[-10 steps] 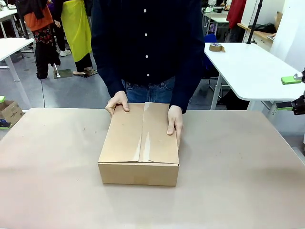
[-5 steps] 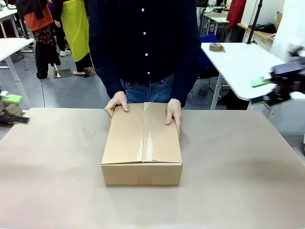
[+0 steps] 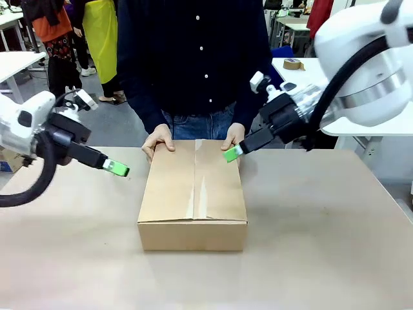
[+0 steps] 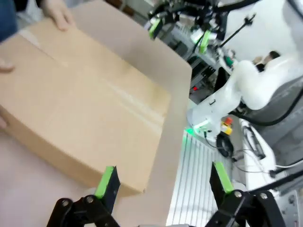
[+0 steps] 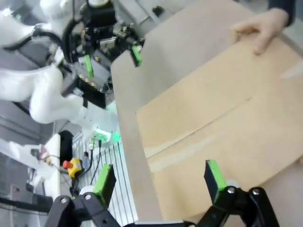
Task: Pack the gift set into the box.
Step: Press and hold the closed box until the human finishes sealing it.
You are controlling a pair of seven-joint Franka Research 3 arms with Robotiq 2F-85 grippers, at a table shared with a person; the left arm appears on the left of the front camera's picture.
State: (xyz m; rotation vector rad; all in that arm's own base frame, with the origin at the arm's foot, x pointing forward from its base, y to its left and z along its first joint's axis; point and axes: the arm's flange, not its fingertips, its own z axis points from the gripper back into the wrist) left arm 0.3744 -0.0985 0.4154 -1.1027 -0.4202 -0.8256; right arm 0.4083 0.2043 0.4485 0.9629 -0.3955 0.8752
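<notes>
The brown cardboard box [image 3: 193,194] sits mid-table with its flaps folded shut. A person's hands [image 3: 159,137] rest on its far top edge. The gift set is hidden. My left gripper [image 3: 116,169] hovers open, just left of the box's far left corner and above the table. In the left wrist view its fingers [image 4: 106,182] stand wide apart with the box [image 4: 85,109] ahead. My right gripper [image 3: 232,154] hangs open over the box's far right corner, close to the person's other hand [image 3: 235,142]. The right wrist view has the gripper [image 5: 159,180] spread above the box [image 5: 227,137].
The person stands against the far edge of the brown table [image 3: 335,245]. A white table [image 3: 335,90] with a tape roll [image 3: 293,64] stands at the back right. Bare tabletop lies left, right and in front of the box.
Both arms have swung in from the sides and now flank the far end of the box. The person's hands stay on the box, which has shifted slightly.
</notes>
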